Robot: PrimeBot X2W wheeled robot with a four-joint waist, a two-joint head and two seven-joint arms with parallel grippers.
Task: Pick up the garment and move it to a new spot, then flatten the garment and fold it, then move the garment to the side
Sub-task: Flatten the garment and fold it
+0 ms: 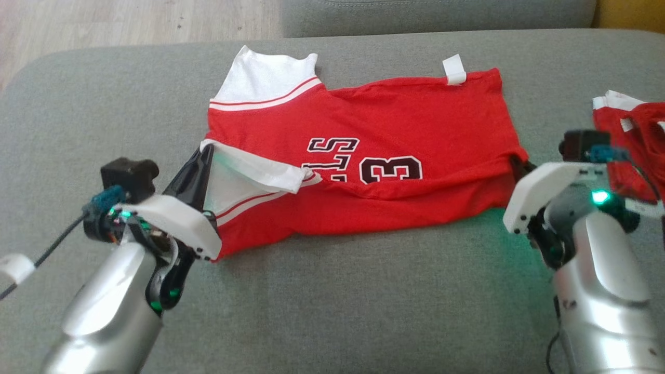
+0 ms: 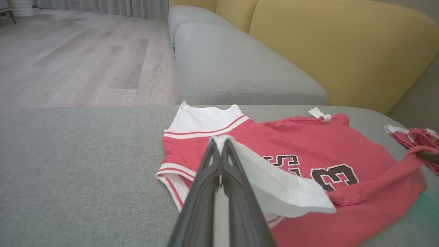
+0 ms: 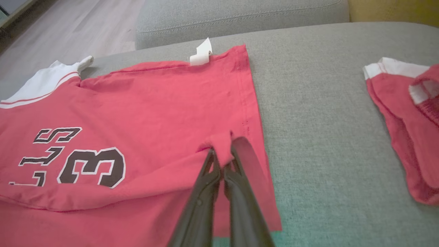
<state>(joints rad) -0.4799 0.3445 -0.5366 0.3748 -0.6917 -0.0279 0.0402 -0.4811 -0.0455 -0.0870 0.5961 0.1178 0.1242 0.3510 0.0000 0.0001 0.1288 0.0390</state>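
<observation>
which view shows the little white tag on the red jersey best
The right wrist view: the small white fabric tag stands closest and largest, its curl clear on the far edge of the red fabric jersey. The head view shows the tag smaller; the left wrist view shows it smallest.

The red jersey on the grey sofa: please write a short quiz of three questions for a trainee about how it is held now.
1. True or false: the left gripper is shut on the white sleeve of the red short-sleeved jersey.
2. Which part of the jersey does the right gripper pinch? A: the white label. B: the red hem. C: the collar.
3. Fill in: a second red garment lies on the grey fabric cushion, on the robot's ____ side of the jersey.

Key: 1 true; 2 B; 3 right.
</observation>
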